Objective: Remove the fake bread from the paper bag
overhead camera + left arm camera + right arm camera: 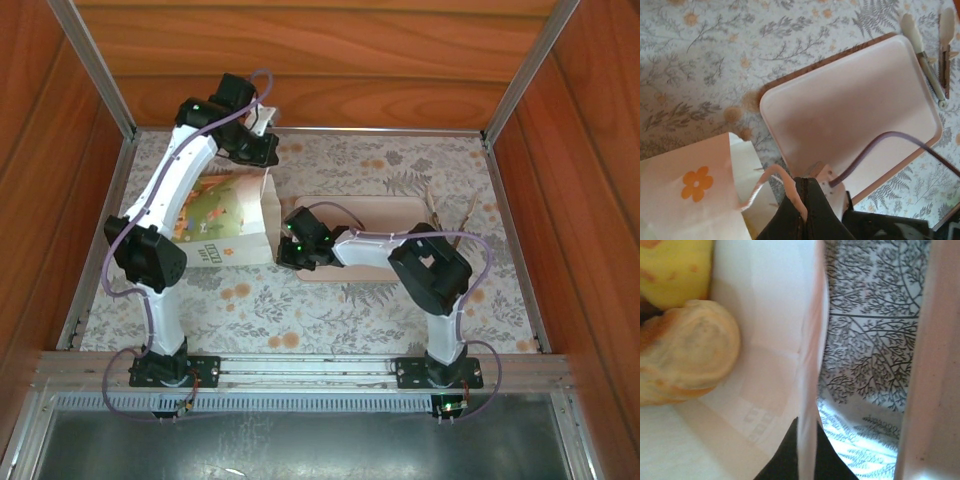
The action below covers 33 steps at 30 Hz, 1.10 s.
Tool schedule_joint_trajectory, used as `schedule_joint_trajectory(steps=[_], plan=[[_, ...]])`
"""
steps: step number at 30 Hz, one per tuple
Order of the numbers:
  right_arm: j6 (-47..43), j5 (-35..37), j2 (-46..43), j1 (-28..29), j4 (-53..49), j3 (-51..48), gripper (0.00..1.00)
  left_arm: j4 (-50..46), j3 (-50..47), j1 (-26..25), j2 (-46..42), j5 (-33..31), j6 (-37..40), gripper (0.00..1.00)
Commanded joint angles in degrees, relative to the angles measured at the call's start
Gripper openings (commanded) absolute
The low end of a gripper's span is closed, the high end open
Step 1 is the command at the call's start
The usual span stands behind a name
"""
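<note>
Right wrist: fake bread inside paper bag | right pincer pinched shut on bag's mouth wall | left pincer shut on cord handle | risk: opposing pull may tear thin paper, or grip slips off.

It was a robotics lab booth: left arm and right arm bolted to aluminium rail, wood panels enclosing the desk.

The paper bag is cream-white with green lettering and a green and orange floral print. The bench has a pale cloth patterned with grey ferns and orange blossoms. The tray is plain pinkish-beige; the fake bread is golden-brown, with 1 yellow piece.
</note>
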Motion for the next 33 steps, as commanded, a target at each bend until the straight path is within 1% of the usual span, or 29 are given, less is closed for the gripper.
schedule_joint_trajectory(steps=[1, 3, 5, 7, 10, 11, 12, 16, 19, 21, 23, 25, 29, 33], plan=[[-3.6, -0.6, -4.1, 0.5, -0.7, -0.9, 0.09, -1.9, -3.9, 0.3, -4.6, -1.9, 1.4, 0.00], [-4.7, -1.0, -5.6, 0.4, -2.5, -1.6, 0.14, -2.0, -7.2, 0.4, -7.3, -2.1, 1.2, 0.00], [-5.6, -0.2, -7.7, 0.4, -3.8, -2.9, 0.21, -2.0, -10.9, 0.3, -10.1, -1.3, 1.3, 0.00], [-6.5, 2.4, -10.7, 0.1, -6.7, -4.4, 0.34, -2.2, -15.2, 0.4, -12.9, -1.0, 1.1, 0.00], [-7.8, 6.2, -14.7, -0.9, -12.0, -5.7, 0.46, -2.9, -19.9, 0.4, -16.3, -0.6, 0.7, 0.00], [-8.3, 6.6, -15.3, -1.5, -13.1, -6.0, 0.48, -3.2, -21.0, 0.4, -17.1, -0.5, 0.7, 0.00], [-8.9, 7.0, -17.7, -2.3, -14.0, -6.5, 0.50, -3.7, -21.9, 0.4, -18.0, -0.6, 0.7, 0.00], [-10.4, 7.5, -22.3, -5.3, -15.1, -9.4, 0.54, -6.1, -24.4, 0.6, -21.5, -3.2, 1.4, 0.00], [-11.7, 8.5, -26.1, -7.2, -15.4, -11.7, 0.59, -6.9, -26.2, 0.8, -23.6, -4.0, 2.0, 0.00], [-11.8, 9.8, -28.9, -8.7, -16.5, -12.9, 0.64, -7.4, -26.6, 0.9, -24.0, -4.7, 1.9, 0.00], [-12.2, 11.9, -32.0, -11.0, -18.8, -13.9, 0.67, -7.6, -27.2, 0.9, -24.6, -4.9, 1.8, 0.00], [-12.5, 14.0, -35.6, -14.5, -21.0, -15.1, 0.68, -8.2, -27.8, 1.2, -25.1, -6.2, 1.6, 0.00], [-13.4, 15.8, -41.1, -22.0, -23.2, -18.1, 0.69, -8.3, -27.6, 1.9, -25.7, -8.0, 1.5, 0.00], [-16.1, 18.4, -44.7, -29.8, -30.0, -18.5, 0.69, -8.6, -27.4, 3.4, -26.9, -9.5, 1.7, 0.00]])
